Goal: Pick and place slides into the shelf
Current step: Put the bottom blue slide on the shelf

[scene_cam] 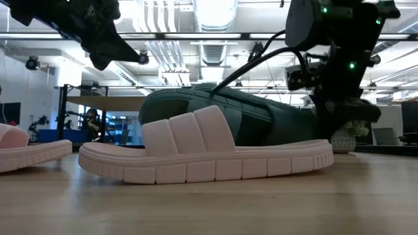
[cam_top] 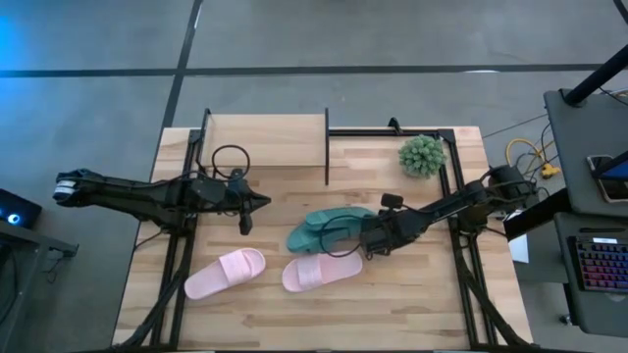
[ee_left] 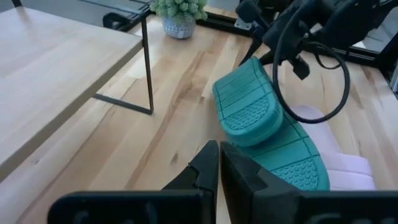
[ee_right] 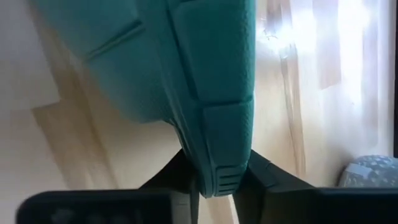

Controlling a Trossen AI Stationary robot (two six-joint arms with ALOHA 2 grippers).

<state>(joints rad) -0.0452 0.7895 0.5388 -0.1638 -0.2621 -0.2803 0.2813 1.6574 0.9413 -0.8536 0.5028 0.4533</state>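
Two teal slides are at the table's middle with their ribbed soles turned up and toward the left arm: one overlaps the other. My right gripper is shut on them from the right. Two pink slides lie flat on their soles nearer the front edge. The shelf stands at the far left, its wood top board bare. My left gripper is shut and empty, above the table between the shelf and the slides. My right gripper pinches a teal slide's sole edge at one end between its two fingers. The fingers come steeply down from the table's right side. The slide is tilted, sole up. The pink slide hides its lower edge; whether the second slide is also held, I cannot tell.
A fuzzy green plant in a small pot stands at the far right, behind my right arm. Black frame rails run along both sides of the table. A cable loop sticks out from each arm's wrist.
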